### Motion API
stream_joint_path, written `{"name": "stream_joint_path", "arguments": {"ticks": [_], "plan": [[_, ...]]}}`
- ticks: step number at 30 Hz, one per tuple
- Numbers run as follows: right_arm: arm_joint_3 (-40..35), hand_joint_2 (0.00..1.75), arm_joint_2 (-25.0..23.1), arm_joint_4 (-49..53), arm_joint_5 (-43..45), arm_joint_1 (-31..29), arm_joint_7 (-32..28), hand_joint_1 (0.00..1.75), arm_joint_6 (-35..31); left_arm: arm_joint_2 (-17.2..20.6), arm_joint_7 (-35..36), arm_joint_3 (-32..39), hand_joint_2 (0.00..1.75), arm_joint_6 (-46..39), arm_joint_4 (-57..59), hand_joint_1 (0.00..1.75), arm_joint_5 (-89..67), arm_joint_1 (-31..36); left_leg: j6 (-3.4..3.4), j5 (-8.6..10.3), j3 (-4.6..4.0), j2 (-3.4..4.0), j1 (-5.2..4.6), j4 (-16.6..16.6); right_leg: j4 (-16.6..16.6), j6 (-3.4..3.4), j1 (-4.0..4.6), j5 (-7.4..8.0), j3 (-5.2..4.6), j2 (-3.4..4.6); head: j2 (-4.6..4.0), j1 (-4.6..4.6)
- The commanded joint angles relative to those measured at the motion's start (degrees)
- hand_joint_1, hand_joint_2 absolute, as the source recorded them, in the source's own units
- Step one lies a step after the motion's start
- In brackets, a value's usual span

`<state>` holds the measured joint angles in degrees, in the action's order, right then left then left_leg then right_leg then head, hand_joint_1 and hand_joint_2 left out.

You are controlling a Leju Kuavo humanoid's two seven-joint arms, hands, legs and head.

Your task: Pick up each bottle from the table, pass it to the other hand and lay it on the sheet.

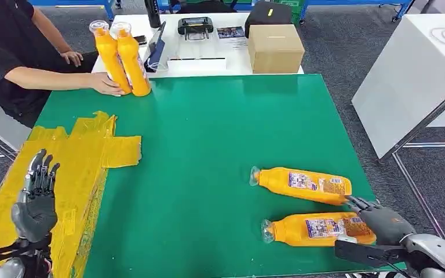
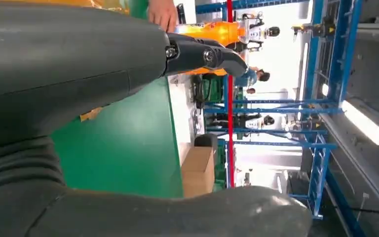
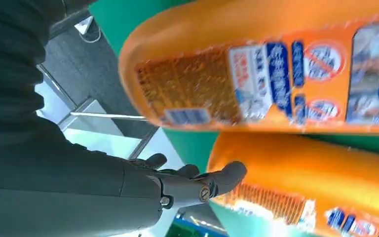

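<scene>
Two orange bottles lie on their sides at the right of the green table (image 1: pixel 208 150), caps pointing left: a farther bottle (image 1: pixel 301 184) (image 3: pixel 325 187) and a nearer bottle (image 1: pixel 318 229) (image 3: pixel 256 74). My right hand (image 1: pixel 379 220) is at their bases with fingers (image 3: pixel 217 182) apart, the fingertips reaching the farther bottle's base; it grips nothing. My left hand (image 1: pixel 37 197) hovers with fingers spread over the crumpled yellow sheet (image 1: pixel 87 153) at the left, holding nothing. Two more orange bottles (image 1: pixel 121 58) (image 2: pixel 212 32) stand upright at the back left.
A person in black sits at the back left, one hand (image 1: pixel 107 86) (image 2: pixel 163 12) against the upright bottles. Behind the green table, a white table carries a cardboard box (image 1: pixel 275 49) (image 2: pixel 197 170), a black case and a device. A white table (image 1: pixel 417 75) stands to the right.
</scene>
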<state>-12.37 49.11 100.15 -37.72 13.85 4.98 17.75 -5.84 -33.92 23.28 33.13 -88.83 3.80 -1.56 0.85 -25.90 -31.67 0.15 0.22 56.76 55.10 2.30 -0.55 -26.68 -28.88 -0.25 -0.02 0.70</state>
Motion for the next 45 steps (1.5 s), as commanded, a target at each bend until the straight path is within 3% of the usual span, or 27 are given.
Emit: {"name": "stream_joint_path", "arguments": {"ticks": [1, 8, 9, 10, 14, 15, 19, 20, 23, 26, 27, 28, 29, 30, 31, 32, 34, 35, 37, 40, 45], "plan": [[-10.6, 1.75, -3.7, -9.6, -1.6, -5.2, 0.3, 0.00, 0.9, 1.3, 1.0, -1.8, 0.00, 0.1, 5.5, 0.00, 0.9, 3.7, -0.03, 0.02, 0.15, -0.06, 0.09, -0.1, -0.2, -0.05, 0.09, 0.05, 0.20, -0.04, 0.00, 0.00], [-19.7, 1.75, -7.2, -17.8, -3.9, -7.9, 1.0, 0.00, -1.1, 1.5, 1.8, -3.6, 0.00, -0.5, 7.1, 0.00, 1.3, 5.6, -0.04, 0.03, 0.19, -0.10, 0.14, -0.1, -0.2, -0.05, 0.15, 0.05, 0.26, -0.09, 0.00, 0.02], [-21.8, 1.75, -7.6, -19.7, -4.4, -8.7, 1.3, 1.52, -0.8, 1.5, 2.1, -4.0, 0.00, -0.6, 7.6, 0.00, 1.3, 6.2, -0.05, 0.06, 0.23, -0.11, 0.19, -0.2, -0.3, -0.08, 0.20, 0.10, 0.32, -0.09, 0.00, -0.02], [-23.5, 1.75, -8.1, -21.4, -5.2, -9.1, 1.9, 1.75, -0.8, 1.4, 2.2, -4.3, 0.00, -0.7, 8.1, 0.00, 1.4, 6.7, -0.04, 0.06, 0.20, -0.15, 0.15, -0.2, -0.3, -0.06, 0.17, 0.07, 0.30, -0.14, 0.00, -0.02], [-27.6, 1.75, -11.3, -27.9, -6.3, -10.7, 2.1, 1.75, -3.1, 1.4, 2.6, -5.5, 0.00, -1.6, 10.0, 0.00, 1.6, 8.4, -0.06, 0.10, 0.59, -0.04, 0.34, -0.3, -0.6, -0.08, 0.41, 0.15, 0.51, -0.12, 0.00, -0.06], [-27.9, 1.75, -11.7, -28.6, -6.3, -11.1, 2.2, 1.75, -3.2, 1.5, 2.6, -5.5, 0.00, -1.7, 10.2, 0.00, 1.6, 8.5, -0.06, 0.02, 0.75, 0.28, 0.36, -0.2, -0.5, -0.10, 0.39, 0.17, 0.23, 0.19, 0.00, 0.04], [-28.8, 1.75, -12.3, -29.9, -5.8, -12.2, 2.5, 1.75, -3.9, 1.5, 2.6, -5.5, 0.00, -1.8, 10.2, 0.00, 1.7, 8.5, -0.35, -0.11, 1.09, 0.77, 0.83, -0.4, -1.0, -0.33, 0.84, 0.50, 0.56, 0.74, 0.00, -0.07], [-28.6, 1.75, -12.6, -30.0, -5.5, -12.4, 2.7, 1.75, -4.2, 1.5, 2.6, -5.4, 0.00, -1.8, 10.3, 0.00, 1.7, 8.3, -0.55, -0.45, 1.42, 1.31, 1.20, -0.2, -1.1, -0.51, 1.19, 0.41, 0.93, 1.22, 0.00, -0.07], [-26.4, 1.75, -15.8, -30.6, -4.3, -12.8, 3.0, 1.75, -7.6, 1.3, 2.8, -4.5, 0.00, -1.6, 9.5, 0.00, 2.9, 7.3, -0.54, -0.12, 1.07, 1.42, 1.34, -0.3, -1.2, -0.70, 1.32, 0.75, 0.56, 1.40, 0.00, -0.07], [-22.9, 1.75, -19.9, -29.0, -2.8, -13.5, 2.1, 1.75, -11.0, 1.2, 3.7, -3.3, 0.00, -0.8, 7.9, 0.00, 4.7, 5.6, -0.70, -0.85, 1.83, 2.02, 1.65, 0.0, -1.1, -0.76, 1.67, 0.42, 1.34, 1.98, 0.00, -0.11], [-18.6, 1.75, -22.7, -26.4, 0.6, -12.7, -2.0, 1.75, -14.6, 1.2, 5.0, -2.5, 0.00, -0.4, 7.2, 0.00, 6.5, 4.6, -0.62, -0.62, 1.28, 2.06, 1.55, 0.0, -1.1, -0.74, 1.57, 0.63, 0.76, 2.00, 0.00, -0.13], [-18.1, 1.75, -23.3, -25.2, 0.5, -13.2, -1.4, 1.75, -13.7, 1.3, 5.1, -2.1, 0.00, -0.1, 6.6, 0.00, 6.8, 3.9, -0.68, -0.75, 1.59, 2.24, 1.64, 0.0, -1.1, -0.77, 1.65, 0.54, 1.08, 2.15, 0.00, -0.09], [-16.9, 1.75, -24.1, -23.3, 0.9, -13.0, -1.1, 1.75, -13.2, 1.3, 5.3, -1.8, 0.00, 0.3, 6.2, 0.00, 7.2, 3.6, -0.64, -0.52, 0.94, 2.26, 1.49, -0.1, -1.0, -0.75, 1.51, 0.72, 0.46, 2.19, 0.00, -0.11], [-12.3, 1.75, -27.6, -20.1, 5.6, -12.2, -6.0, 1.75, -15.2, 0.9, 6.4, -1.2, 0.00, 0.1, 5.7, 0.00, 8.0, 3.1, -0.69, -0.58, 0.65, 2.33, 1.52, -0.1, -1.0, -0.77, 1.54, 0.69, 0.52, 2.25, 0.00, 0.00], [-12.2, 1.75, -27.9, -19.3, 5.4, -12.5, -5.5, 1.75, -14.3, 0.8, 6.5, -1.2, 0.00, 0.2, 5.6, 0.00, 8.0, 3.0, -0.73, -0.74, 0.94, 2.32, 1.56, -0.1, -1.0, -0.81, 1.59, 0.54, 0.84, 2.25, 0.00, -0.07], [-10.4, 1.75, -29.6, -17.2, 7.1, -12.3, -6.6, 1.75, -14.5, 0.5, 7.1, -1.0, 1.75, 0.2, 5.5, 0.00, 8.6, 3.0, -0.73, -0.75, 1.28, 2.29, 1.60, -0.1, -1.1, -0.78, 1.62, 0.57, 1.23, 2.23, 0.00, -0.04], [-8.0, 1.75, -32.6, -14.8, 9.3, -12.9, -7.9, 1.75, -13.7, 0.2, 8.8, -1.5, 1.75, -0.3, 5.5, 0.00, 9.3, 3.1, -0.71, -0.29, 0.74, 1.90, 1.35, -0.3, -1.0, -0.80, 1.39, 0.78, 0.76, 1.91, 0.00, -0.04], [-7.8, 1.75, -33.0, -14.4, 9.3, -13.0, -7.9, 1.75, -13.7, 0.1, 9.0, -1.6, 1.75, -0.5, 5.6, 0.00, 9.3, 3.2, -0.73, -0.38, 1.31, 1.78, 1.57, -0.1, -1.0, -0.76, 1.59, 0.61, 1.70, 1.85, 0.00, -0.04], [-6.3, 1.75, -36.5, -13.8, 12.5, -15.1, -10.9, 1.75, -14.0, -0.5, 10.2, -2.7, 1.75, -0.3, 5.5, 0.00, 11.0, 3.3, -0.75, -0.26, 1.02, 1.42, 1.45, -0.1, -0.9, -0.73, 1.48, 0.54, 1.54, 1.52, 0.00, -0.02], [-6.5, 1.75, -36.8, -13.8, 12.5, -15.6, -10.7, 1.75, -13.6, -0.6, 10.3, -2.9, 1.75, -0.4, 5.5, 0.00, 11.0, 3.4, -0.77, -0.17, 0.43, 0.91, 1.38, -0.1, -0.7, -0.71, 1.39, 0.51, 1.03, 0.97, 0.00, -0.04], [-8.1, 1.75, -42.4, -16.6, 17.1, -22.2, -12.2, 1.75, -12.9, -2.1, 16.4, -7.7, 1.75, -2.0, 4.4, 0.00, 15.1, 3.0, -0.77, -0.09, -0.07, 0.89, 1.30, -0.1, -0.6, -0.68, 1.33, 0.56, 0.50, 1.00, 0.00, -0.02]]}}
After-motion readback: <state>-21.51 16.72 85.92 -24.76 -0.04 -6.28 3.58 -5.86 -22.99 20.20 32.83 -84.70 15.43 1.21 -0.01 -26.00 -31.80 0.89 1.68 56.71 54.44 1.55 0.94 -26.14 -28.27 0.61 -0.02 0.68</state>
